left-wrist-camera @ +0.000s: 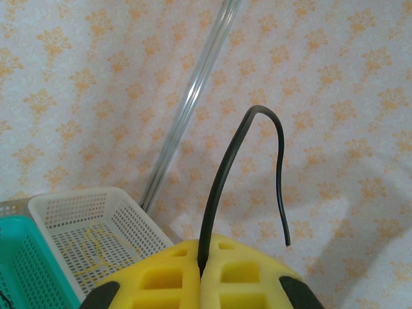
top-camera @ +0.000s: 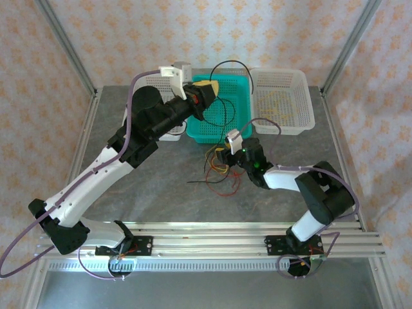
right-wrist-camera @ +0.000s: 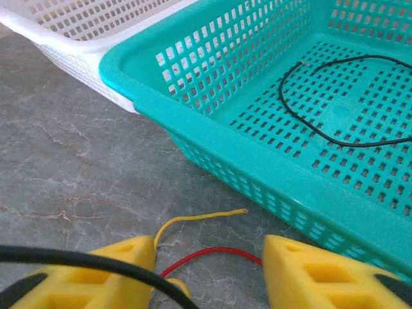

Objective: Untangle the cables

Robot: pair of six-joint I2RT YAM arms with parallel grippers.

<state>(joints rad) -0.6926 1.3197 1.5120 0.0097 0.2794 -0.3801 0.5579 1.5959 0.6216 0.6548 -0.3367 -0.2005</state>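
1. The grey marbled table (top-camera: 161, 187) carries three baskets along its far side and a bunch of wires near the middle.
2. The teal basket (top-camera: 239, 133) sits between the left white basket (top-camera: 168, 135) and the right white basket (top-camera: 302, 122), each just beside it.
3. The left claw (top-camera: 205, 90) hangs raised over the teal basket's far left corner. Its fingers are pressed fully together on a black cable (left-wrist-camera: 222, 180), which rises from the pinch, arches over and ends free in the air.
4. The right claw (top-camera: 222, 154) is low over the table just in front of the teal basket. Its fingers stand apart and clamp nothing.
5. The tangle of cables (top-camera: 217, 175), in red, yellow and black, lies on the table under and nearer than the right claw.
6. A red cable (right-wrist-camera: 206, 250) and a yellow cable (right-wrist-camera: 193, 219) lie in the gap between the right claw's fingers.
7. A black loop (right-wrist-camera: 360, 145) rests on the teal basket's floor. I cannot tell whether it belongs to the held cable.
8. Thin yellow strands (left-wrist-camera: 96, 241) lie in the right white basket.
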